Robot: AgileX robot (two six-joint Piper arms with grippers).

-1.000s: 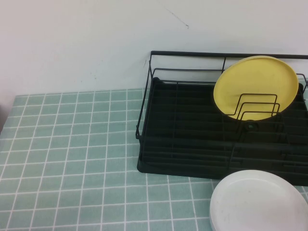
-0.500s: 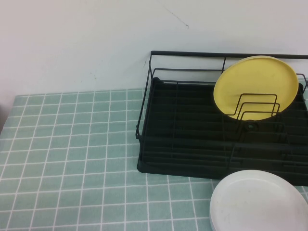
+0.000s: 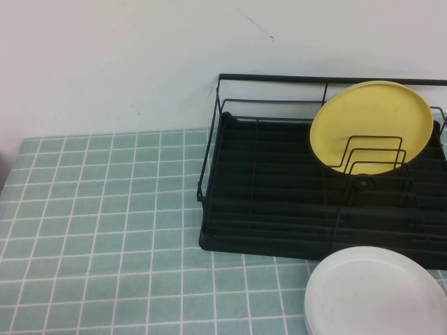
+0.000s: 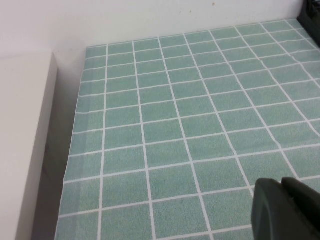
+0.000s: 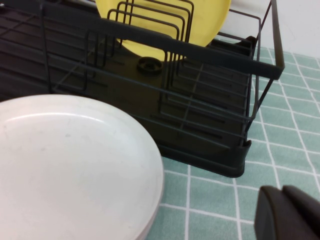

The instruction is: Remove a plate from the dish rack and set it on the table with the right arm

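Note:
The yellow plate [image 3: 370, 118] stands on edge at the right end of the black wire dish rack [image 3: 265, 188], leaning behind the upright loop dividers. The rack sits at the back right of the green tiled table [image 3: 105, 209]. Neither gripper shows in the high view. In the right wrist view my right gripper [image 5: 282, 190] is shut and empty, low over the tiles beside the rack's near corner [image 5: 235, 160], with the yellow plate [image 5: 210, 20] farther off. In the left wrist view my left gripper [image 4: 281, 182] is shut and empty above bare tiles [image 4: 175, 125].
A white plate [image 3: 374, 293] lies flat on the table in front of the rack and fills much of the right wrist view [image 5: 65, 160]. A white wall runs behind the table. A pale ledge [image 4: 25, 140] borders the table's left edge.

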